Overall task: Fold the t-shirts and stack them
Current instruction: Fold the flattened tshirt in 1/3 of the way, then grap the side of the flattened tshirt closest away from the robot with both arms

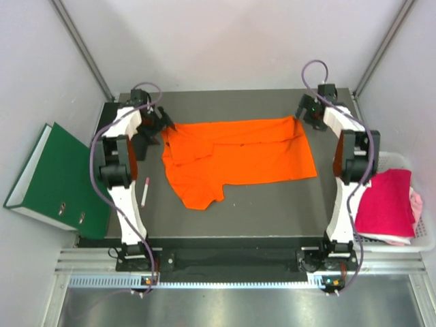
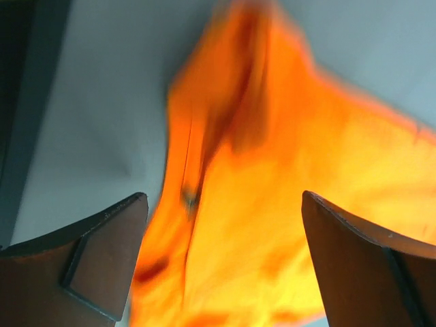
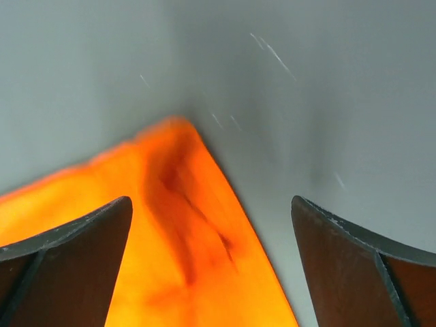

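The bright orange t-shirt (image 1: 235,158) lies spread across the dark table, its upper part doubled over and one sleeve pointing toward the near left. My left gripper (image 1: 159,124) hovers at the shirt's far left corner, open, with orange cloth (image 2: 272,204) below and between its fingers (image 2: 102,252). At the far right corner my right gripper (image 1: 308,112) is open too, and the shirt's corner (image 3: 177,238) lies under its left finger (image 3: 68,266). A magenta t-shirt (image 1: 385,203) rests on a pale pink one (image 1: 416,204) in the basket at the right.
A green binder (image 1: 58,176) leans off the table's left side. A small pink-and-white pen (image 1: 145,191) lies on the table beside the left arm. The white basket (image 1: 428,240) stands past the table's right edge, close to the right arm.
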